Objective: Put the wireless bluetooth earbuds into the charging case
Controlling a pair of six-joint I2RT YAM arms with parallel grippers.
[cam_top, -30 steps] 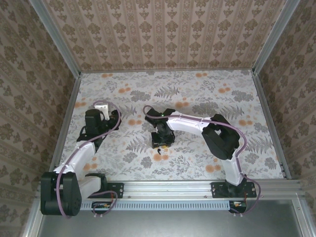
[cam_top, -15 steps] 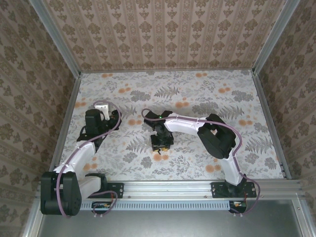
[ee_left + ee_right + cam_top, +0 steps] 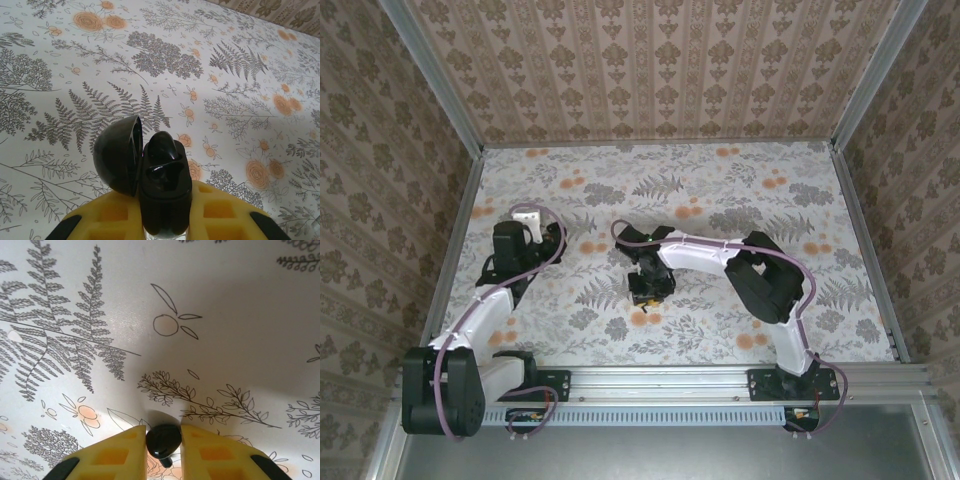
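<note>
The left gripper (image 3: 165, 212) pinches the black charging case (image 3: 162, 172), and its round lid hangs open to the left. The right gripper (image 3: 163, 452) squeezes one tiny black earbud (image 3: 163, 438) low over the flowery table (image 3: 225, 315).
</note>
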